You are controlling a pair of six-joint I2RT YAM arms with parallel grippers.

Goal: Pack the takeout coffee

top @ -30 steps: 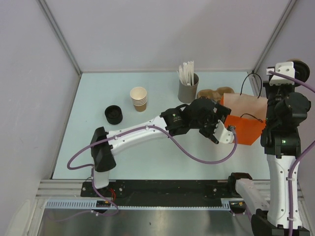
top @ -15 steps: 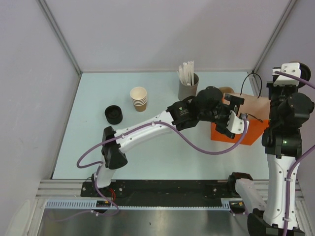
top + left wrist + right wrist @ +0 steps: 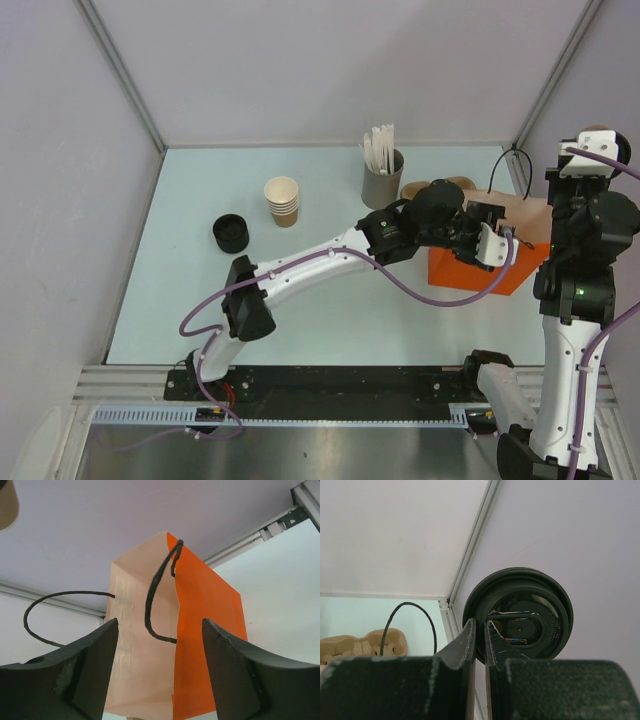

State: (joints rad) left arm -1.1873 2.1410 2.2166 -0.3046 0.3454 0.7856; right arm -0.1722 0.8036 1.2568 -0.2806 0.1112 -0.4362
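Right pincer (image 3: 480, 625) grips the small tan paper cup with round black plastic lid (image 3: 532, 592). The orange paper bag (image 3: 470, 272) lies at its eight o'clock, with the left pincer (image 3: 159, 625) open at its rim.

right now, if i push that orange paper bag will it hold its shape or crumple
Probably crumples: the orange paper bag has thin-looking walls and an open top. Likely light, no contents visible, so it may slide or tip. Its cord handles look stiff.

Matt paper bag (image 3: 210, 630); coffee lid (image 3: 555, 611) seemingly smooth plastic.
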